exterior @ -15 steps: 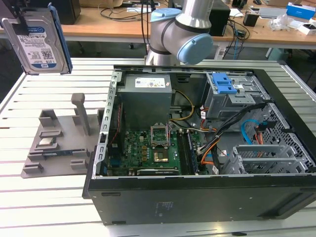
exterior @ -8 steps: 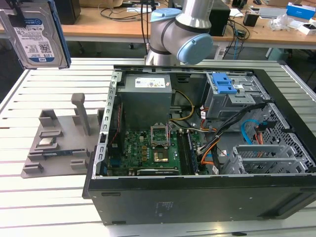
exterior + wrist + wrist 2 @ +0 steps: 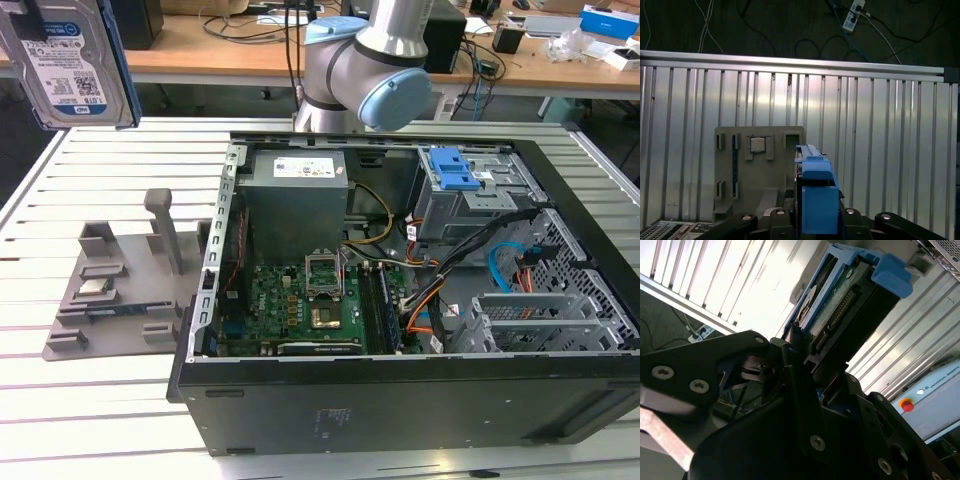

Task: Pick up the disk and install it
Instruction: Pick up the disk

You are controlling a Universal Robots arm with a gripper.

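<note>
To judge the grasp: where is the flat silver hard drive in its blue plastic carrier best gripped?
Probably across its two broad faces, coming from one short end, as the gripper holds the disk: it is thin, and the far end is free.

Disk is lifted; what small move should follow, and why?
Probably carry the disk toward the exterior view's right: the gripper holds it raised near the grey fixture, apart from the open computer case with its drive cage.
</note>
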